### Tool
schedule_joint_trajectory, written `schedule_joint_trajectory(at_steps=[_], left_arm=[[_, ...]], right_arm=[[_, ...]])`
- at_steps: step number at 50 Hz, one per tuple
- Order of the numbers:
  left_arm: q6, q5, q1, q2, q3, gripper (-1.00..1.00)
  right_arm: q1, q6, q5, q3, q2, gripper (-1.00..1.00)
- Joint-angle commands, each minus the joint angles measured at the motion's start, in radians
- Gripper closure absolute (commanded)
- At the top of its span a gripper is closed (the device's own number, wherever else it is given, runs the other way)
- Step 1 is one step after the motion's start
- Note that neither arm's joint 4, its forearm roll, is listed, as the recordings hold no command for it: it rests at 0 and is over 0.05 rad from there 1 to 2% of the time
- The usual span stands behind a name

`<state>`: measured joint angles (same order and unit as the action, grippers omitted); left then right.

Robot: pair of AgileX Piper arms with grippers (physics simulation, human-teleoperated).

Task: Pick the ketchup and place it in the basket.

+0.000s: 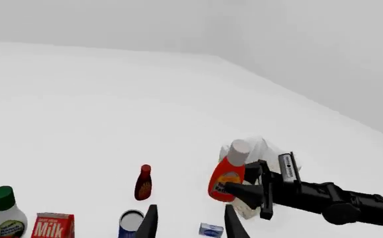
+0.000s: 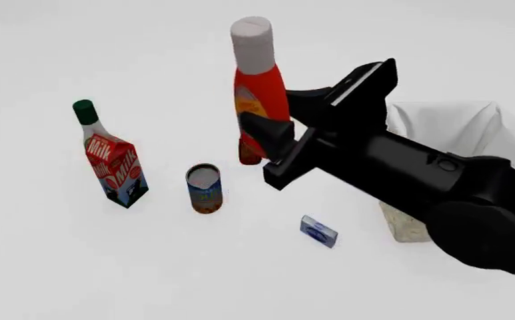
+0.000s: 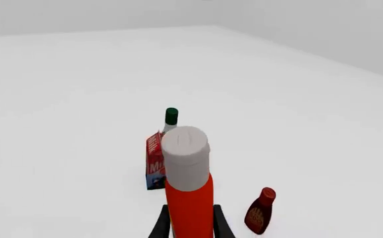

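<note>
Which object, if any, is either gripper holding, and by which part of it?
The right gripper holds the ketchup by its red body, below the white cap, a finger on each side. The left gripper is open and holds nothing.

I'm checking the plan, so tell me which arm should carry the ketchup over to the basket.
Right. The right gripper is already shut on the ketchup, and the basket stands on that arm's side. The left gripper hangs open, apart from the bottle.
</note>
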<state>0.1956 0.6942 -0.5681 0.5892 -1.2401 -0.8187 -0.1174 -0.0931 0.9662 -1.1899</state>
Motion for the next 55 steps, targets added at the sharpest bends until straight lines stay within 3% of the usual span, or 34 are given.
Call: schedule_joint_trajectory(at_steps=[1,11,15,19,21,25,29,41,55], left_arm=[[0.067,-0.112,0.133,-0.108,0.195,-1.0],[0.166,-0.189,0.215,-0.181,0.325,-1.0],[0.141,-0.199,0.232,-0.204,0.354,-1.0],[0.159,-0.204,0.224,-0.22,0.374,-1.0],[0.149,-0.208,0.228,-0.225,0.378,-1.0],[0.16,-0.207,0.207,-0.225,0.385,-1.0],[0.162,-0.206,0.197,-0.23,0.387,-1.0],[0.163,-0.213,0.186,-0.224,0.387,-1.0],[0.164,-0.23,0.202,-0.21,0.388,-1.0]], right_arm=[[0.094,0.025,0.007,-0.022,0.073,1.0],[0.186,0.004,0.001,-0.043,0.089,1.0],[0.216,0.014,-0.003,-0.051,0.099,1.0],[0.279,0.02,-0.021,-0.066,0.11,1.0],[0.304,0.019,-0.029,-0.075,0.113,1.0],[0.379,-0.045,-0.051,-0.087,0.084,1.0],[0.437,-0.059,-0.075,-0.101,0.082,1.0],[0.645,-0.014,-0.155,-0.142,0.069,1.0],[0.775,-0.005,-0.255,-0.209,0.06,1.0]])
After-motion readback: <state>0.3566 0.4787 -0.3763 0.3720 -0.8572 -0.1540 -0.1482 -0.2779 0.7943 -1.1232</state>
